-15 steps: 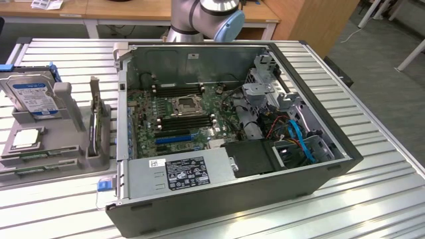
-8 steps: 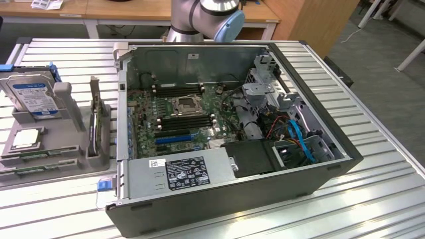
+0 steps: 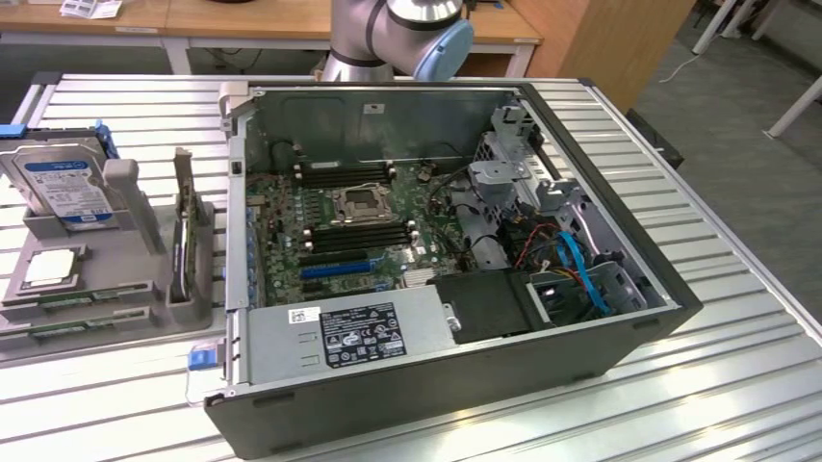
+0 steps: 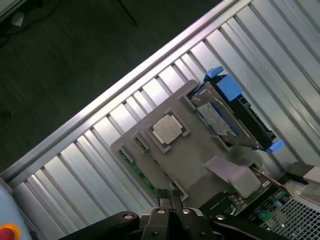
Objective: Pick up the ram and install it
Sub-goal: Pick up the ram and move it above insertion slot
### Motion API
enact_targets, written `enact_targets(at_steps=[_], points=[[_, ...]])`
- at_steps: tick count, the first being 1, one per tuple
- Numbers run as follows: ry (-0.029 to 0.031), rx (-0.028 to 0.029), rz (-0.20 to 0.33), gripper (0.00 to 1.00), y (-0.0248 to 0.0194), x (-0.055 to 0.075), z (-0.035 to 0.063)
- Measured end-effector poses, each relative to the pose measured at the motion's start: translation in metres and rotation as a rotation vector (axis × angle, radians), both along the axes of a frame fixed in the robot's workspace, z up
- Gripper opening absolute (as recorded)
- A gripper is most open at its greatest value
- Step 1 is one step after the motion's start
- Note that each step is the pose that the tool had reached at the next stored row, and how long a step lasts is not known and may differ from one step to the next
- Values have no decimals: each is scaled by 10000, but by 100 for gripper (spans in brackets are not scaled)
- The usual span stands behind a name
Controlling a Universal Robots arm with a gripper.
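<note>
Jaws shut tight, fingertips of the gripper pressed together with nothing between them, hanging over the near edge of the grey holder tray on the slatted table.

The ram stands on its long edge in a narrow slot of that tray, at the exterior view's left of the open computer case, with what looks like a second green strip just beside it. It has not been lifted.

By the look of it the stick is light and stiff but fragile – a thin board with small chips on its face and bare contacts along one long edge. The two faces, along the upper edge, seem the safest place to take hold; the contacts are best left alone.

Room at the tray is tight: the slot walls hug the stick, the CPU chip sits near, and the hard drive stands beyond. Inside the case the black memory slots flank the CPU socket – open from above, walled at the sides.
</note>
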State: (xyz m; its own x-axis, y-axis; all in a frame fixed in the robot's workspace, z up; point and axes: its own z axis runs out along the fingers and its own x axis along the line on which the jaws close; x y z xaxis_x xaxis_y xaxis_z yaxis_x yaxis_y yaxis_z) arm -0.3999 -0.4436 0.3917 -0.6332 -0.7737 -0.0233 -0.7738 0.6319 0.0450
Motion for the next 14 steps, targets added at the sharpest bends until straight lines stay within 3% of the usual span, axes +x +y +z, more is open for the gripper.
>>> enact_targets(at_steps=[14], points=[[0, 1, 1815, 10, 0, 0, 0]])
